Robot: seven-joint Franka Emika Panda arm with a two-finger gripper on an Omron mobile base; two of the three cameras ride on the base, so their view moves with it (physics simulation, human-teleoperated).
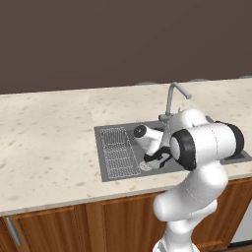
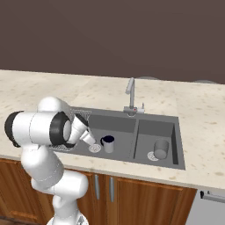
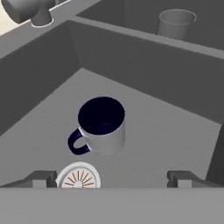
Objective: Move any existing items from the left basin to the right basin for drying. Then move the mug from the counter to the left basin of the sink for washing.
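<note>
The mug (image 3: pixel 103 127), light grey with a dark navy inside and a side handle, stands upright on the floor of the left basin (image 3: pixel 170 140) beside the round drain (image 3: pixel 78 177). My gripper (image 3: pixel 112 178) hovers open just short of the mug with nothing between its fingertips (image 3: pixel 43 177). From the right base view, the mug (image 2: pixel 108 143) sits just right of my gripper (image 2: pixel 91 141). The plain grey cup (image 2: pixel 161 148) stands upright in the right basin (image 2: pixel 154 129); the hand view shows the cup (image 3: pixel 175 24) beyond the dividing wall.
A wire rack (image 1: pixel 118 152) lies on the sink's flat ledge, left of the left basin (image 1: pixel 135 172). The curved faucet (image 2: pixel 130 94) rises behind the sink. Beige counter (image 1: pixel 49 133) spreads on both sides. My arm's elbow (image 1: pixel 206 142) hangs over the sink's front.
</note>
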